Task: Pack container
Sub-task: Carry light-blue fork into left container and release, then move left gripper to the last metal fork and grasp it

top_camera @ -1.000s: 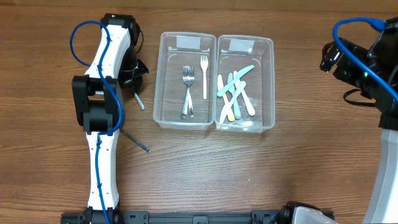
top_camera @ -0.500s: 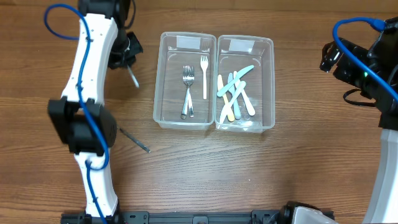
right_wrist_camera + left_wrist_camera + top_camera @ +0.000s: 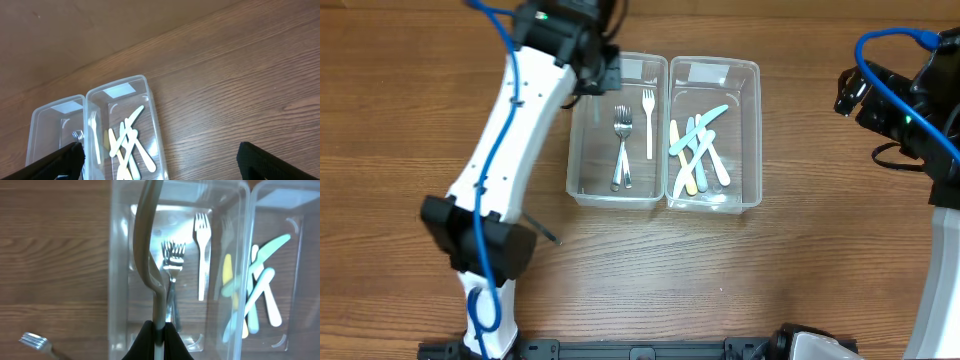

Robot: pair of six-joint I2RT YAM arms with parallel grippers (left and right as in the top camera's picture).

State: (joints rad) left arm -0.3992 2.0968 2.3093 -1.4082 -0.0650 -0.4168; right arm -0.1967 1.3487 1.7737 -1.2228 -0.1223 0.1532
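Two clear plastic containers stand side by side. The left container point(image 3: 574, 150) holds two metal forks point(image 3: 623, 150) and a white plastic fork point(image 3: 648, 122). The right container point(image 3: 761, 120) holds several pastel plastic knives point(image 3: 698, 152). My left gripper point(image 3: 596, 72) hovers over the far end of the left container point(image 3: 116, 280), shut on a plastic utensil point(image 3: 148, 240) whose handle points away over the forks point(image 3: 171, 260). My right gripper point(image 3: 160, 167) is open and empty, high above the table right of the containers.
A loose metal fork point(image 3: 542, 229) lies on the wood table left of the containers, near the left arm's base; its tines show in the left wrist view point(image 3: 35, 341). The right arm's blue cable point(image 3: 885, 45) hangs at the right edge.
My left arm swung from the table left of the containers to over the left container, carrying the plastic utensil. The right arm has not moved.
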